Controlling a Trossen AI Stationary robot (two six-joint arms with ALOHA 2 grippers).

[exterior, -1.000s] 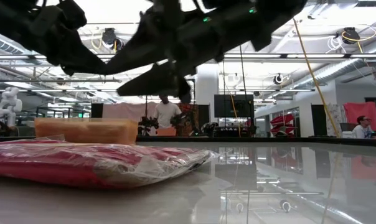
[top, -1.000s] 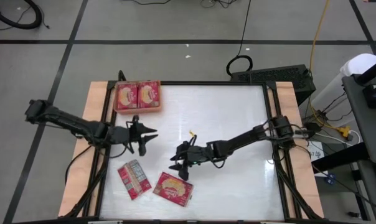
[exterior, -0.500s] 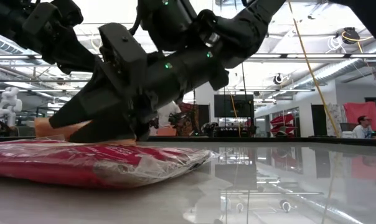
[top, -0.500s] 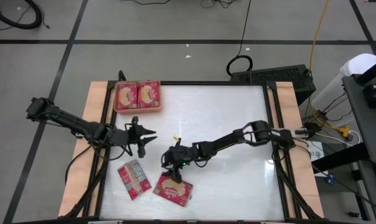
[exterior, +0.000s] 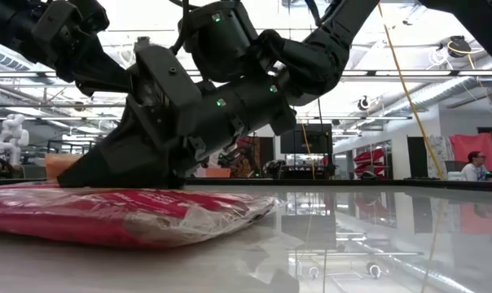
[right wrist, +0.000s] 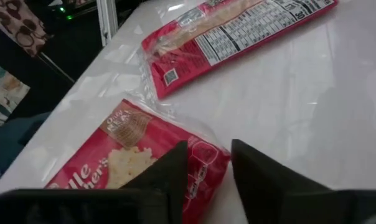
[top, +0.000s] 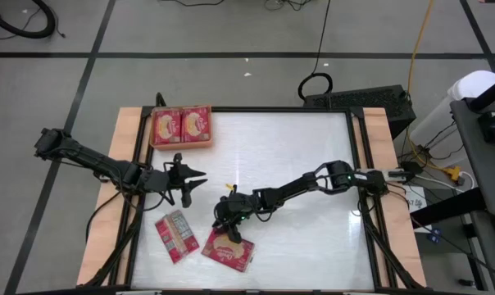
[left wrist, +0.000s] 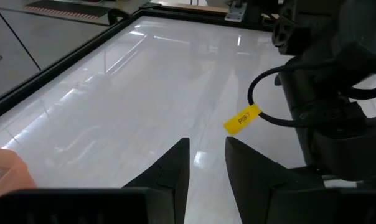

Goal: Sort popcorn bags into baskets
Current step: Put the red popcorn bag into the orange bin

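Note:
A red popcorn bag [top: 229, 251] lies flat, picture side up, near the table's near edge; it is also in the right wrist view [right wrist: 107, 165] and the low view [exterior: 132, 213]. A second bag [top: 176, 236] lies label side up to its left [right wrist: 238, 31]. The orange basket [top: 182, 144] sits at the far left with two bags [top: 182, 125] flat inside. My right gripper [top: 229, 231] is open and low over the first bag's far edge [right wrist: 206, 146]. My left gripper [top: 195, 183] hovers open above bare table [left wrist: 206, 142]. My right gripper comes slanting down from the table's right and far side at the first bag's far edge [right wrist: 208, 155]. One finger [right wrist: 169, 168] stands over the bag and the other [right wrist: 250, 171] beside its edge. Whether they touch the wrapper, I cannot tell.
Light wooden boards run along the table's left [top: 124, 164] and right [top: 391, 156] sides, outside a black frame. The white tabletop [top: 297, 152] is bare across its middle and right. A yellow tag [left wrist: 243, 118] hangs on the right arm's cable. People stand in the room beyond.
My right gripper has moved toward the table's left and near edges and come down onto the far edge of the picture-side-up bag. The bags have stayed where they were.

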